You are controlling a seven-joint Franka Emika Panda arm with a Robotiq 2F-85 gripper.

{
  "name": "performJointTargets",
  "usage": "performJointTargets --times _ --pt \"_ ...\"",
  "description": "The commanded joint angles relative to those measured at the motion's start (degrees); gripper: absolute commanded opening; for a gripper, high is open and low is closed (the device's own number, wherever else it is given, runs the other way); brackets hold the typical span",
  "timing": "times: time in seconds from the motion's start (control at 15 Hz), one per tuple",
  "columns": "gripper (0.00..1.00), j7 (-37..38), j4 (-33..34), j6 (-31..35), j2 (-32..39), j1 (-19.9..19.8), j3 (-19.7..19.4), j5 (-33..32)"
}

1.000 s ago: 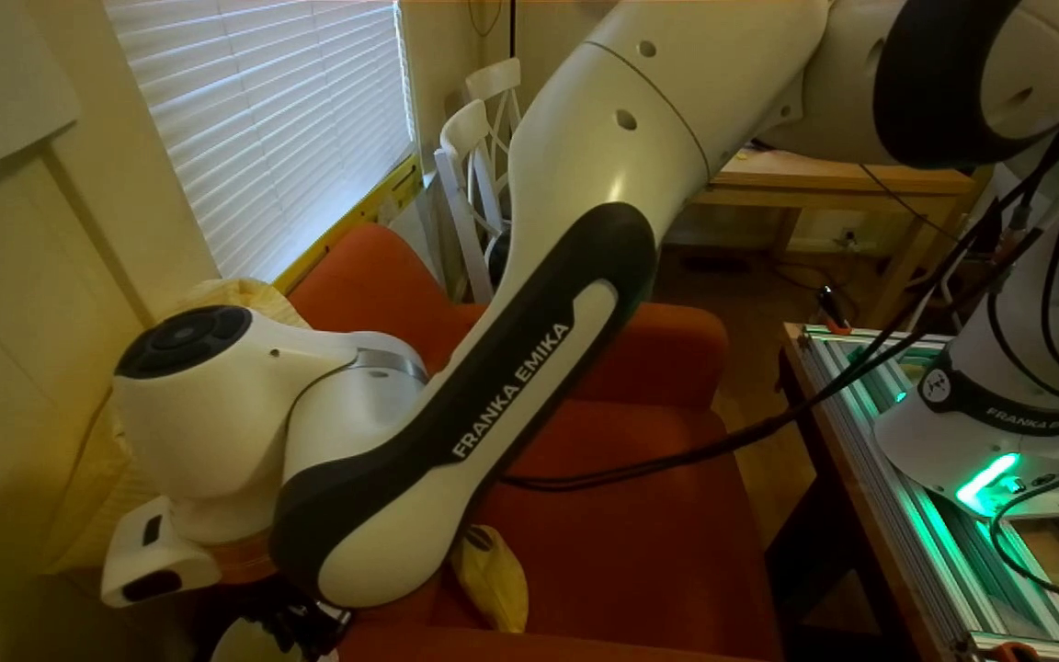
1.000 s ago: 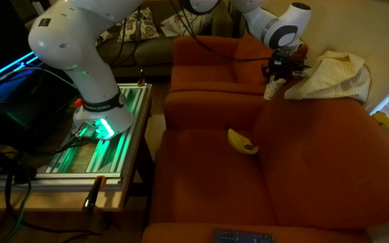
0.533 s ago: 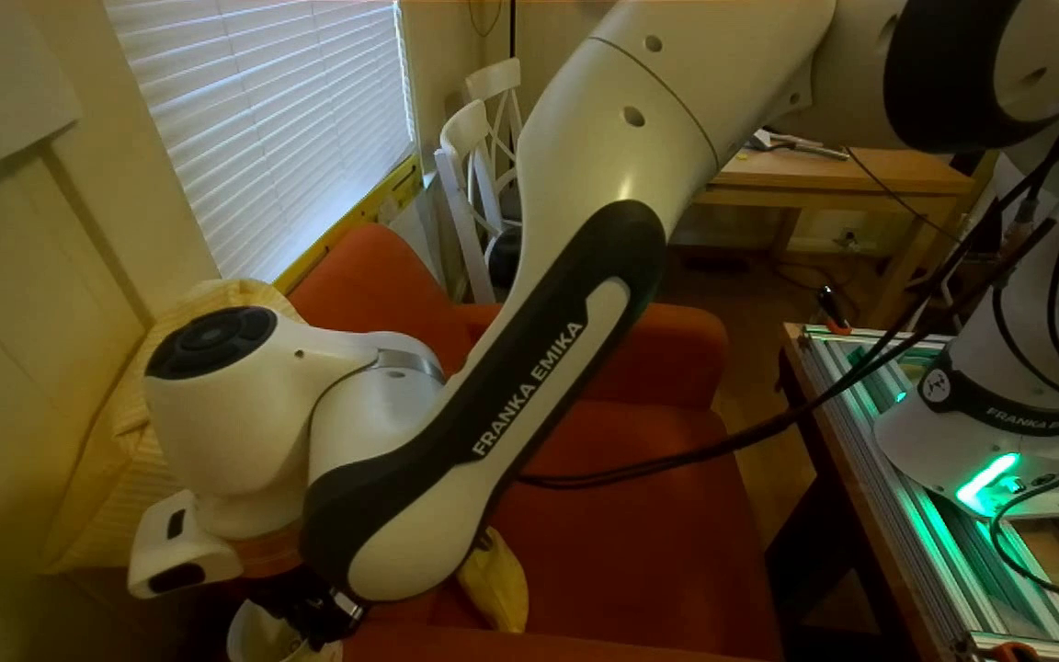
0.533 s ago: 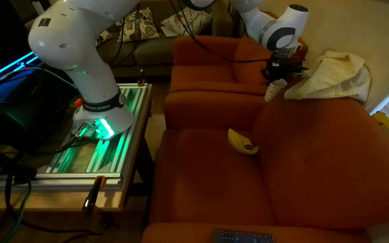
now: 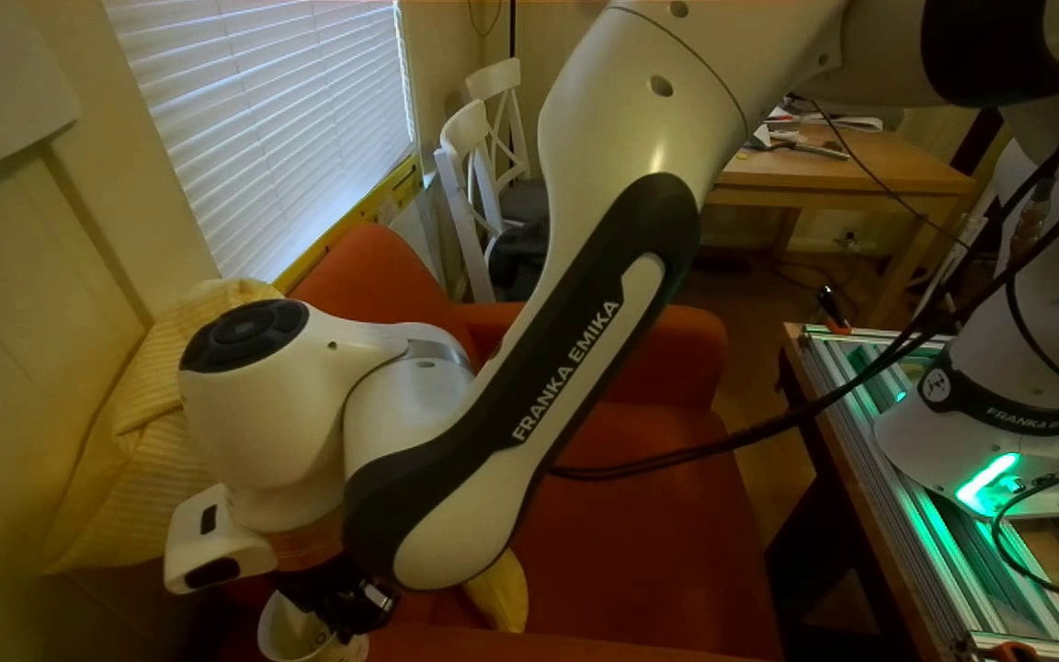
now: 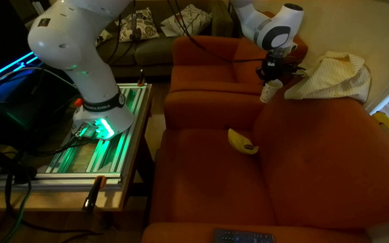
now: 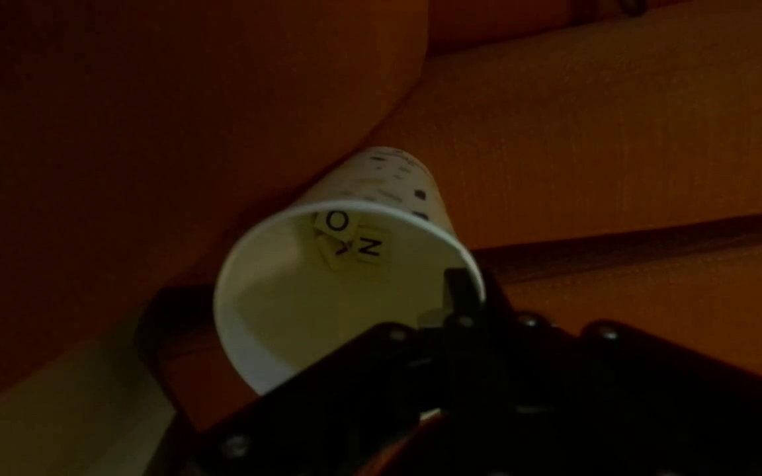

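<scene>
As the end effector (image 7: 482, 292) pinches its side, the cup (image 6: 270, 91) hangs below.

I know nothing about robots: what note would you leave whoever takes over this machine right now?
The claw is shut on the rim of a paper cup.
The cup tilts, letter tiles inside; whether it touches the orange sofa, I cannot tell.
A banana lies on the sofa's seat.
Done: cup gripped.
Left: cup not yet let go.
</scene>
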Motion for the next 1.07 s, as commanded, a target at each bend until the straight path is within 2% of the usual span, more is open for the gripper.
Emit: performJointTargets --times 0.0,0.4,0.47,0.6,1.0 --pt "0.01 -0.44 -6.1 1.87 -3.82 -0.96 0.44 -0.09" --pt "0.01 -0.13 -9.09 2.33 -5.28 -1.17 0.22 -0.1" --pt "0.22 0.25 -9.27 2.46 -5.31 -1.03 0.04 -0.15" --pt "0.34 0.23 -9.28 2.48 -5.25 -1.08 -0.02 -0.18" --pt "0.78 0.32 -9.61 2.16 -5.08 -1.32 -0.16 -0.16"
